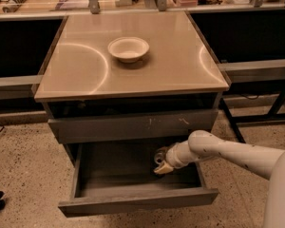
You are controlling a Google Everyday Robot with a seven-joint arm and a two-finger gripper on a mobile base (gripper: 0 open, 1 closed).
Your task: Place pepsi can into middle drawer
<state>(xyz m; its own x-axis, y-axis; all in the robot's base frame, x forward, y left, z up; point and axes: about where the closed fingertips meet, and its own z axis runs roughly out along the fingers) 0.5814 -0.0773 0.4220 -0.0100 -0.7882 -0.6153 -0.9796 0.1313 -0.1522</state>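
Currently the drawer (137, 201) stands pulled well out from the base of the cabinet, dark grey inside, plain front panel facing the camera. Gripper (162, 167) is inside it, over the right half of the drawer floor, about midway from front to back and near the right wall. Arm (228, 153) enters from the right, white, angled down over the drawer's right edge. How far the gripper stands open: cannot tell, since the tip shows only as a tan wedge pointing down and left. What it holds: cannot tell either. Can: not clearly made out. A small round, pale-rimmed shape (159, 155) sits right against the gripper tip, just above and left of it, within the drawer; it could be the can's silver top, but I cannot confirm this. Above the open drawer, a closed grey drawer front (133, 125) with pale scratch marks right of centre. Above that, a dark gap under the cabinet top (175, 63), which is tan and glossy with curved light reflections. Cream bowl (128, 48) sits upright on the top, toward the back, about centre, well apart from the gripper. Floor (23, 160) is speckled beige. Dark panels flank the cabinet on both sides.
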